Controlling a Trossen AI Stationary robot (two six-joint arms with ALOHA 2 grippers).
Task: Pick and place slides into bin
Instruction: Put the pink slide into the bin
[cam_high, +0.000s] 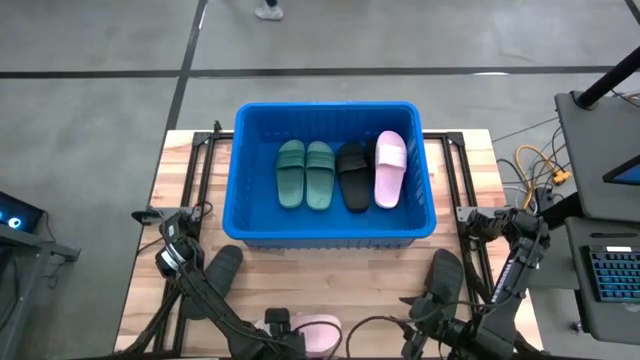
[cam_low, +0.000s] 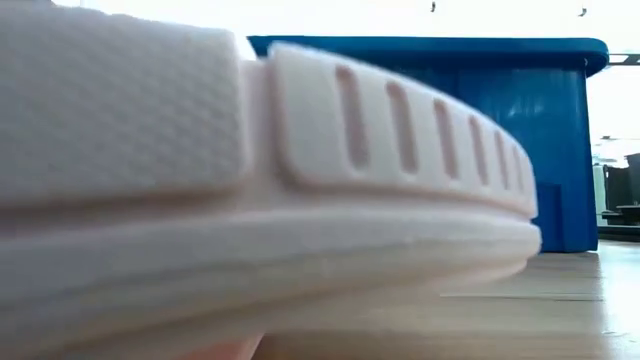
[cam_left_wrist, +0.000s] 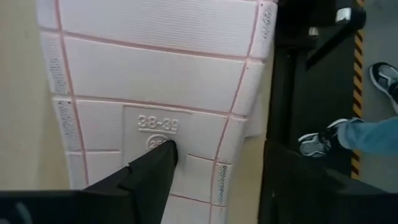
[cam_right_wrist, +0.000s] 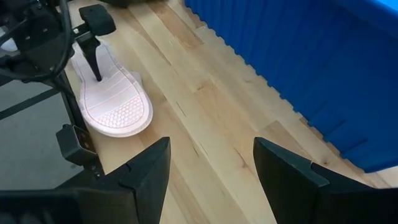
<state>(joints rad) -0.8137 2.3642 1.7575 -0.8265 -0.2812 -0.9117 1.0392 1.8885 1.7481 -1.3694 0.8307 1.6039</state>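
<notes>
The pale pink slide (cam_high: 318, 333) is lying sole-up on the wooden table (cam_high: 330, 275) at its near edge, about midway between the arms, and it is filling almost the whole low view (cam_low: 270, 200), with its slotted sole edge showing. The left gripper (cam_right_wrist: 94, 59) is right on it: one dark finger (cam_left_wrist: 155, 171) is pressing down on the sole beside the moulded size mark, while the other finger is hidden, so the jaws seem to be straddling the slide's edge, though a firm grip cannot be made out from here. Farther back, the blue bin (cam_high: 335, 115) is sitting at the far middle of the table and is holding four slides side by side: two dark green ones (cam_high: 305, 173) on the left, a black one (cam_high: 353, 175) and then a second pink one (cam_high: 390, 168) on the right. Two dark slides are waiting on the table, one near left (cam_high: 222, 268) and one near right (cam_high: 446, 272). The right gripper (cam_right_wrist: 211, 168) is hovering over bare wood near the bin's ribbed front wall (cam_right_wrist: 298, 62), jaws spread wide and carrying nothing. Beyond the table edge, a person's shoe (cam_left_wrist: 314, 142) is showing on the floor.
</notes>
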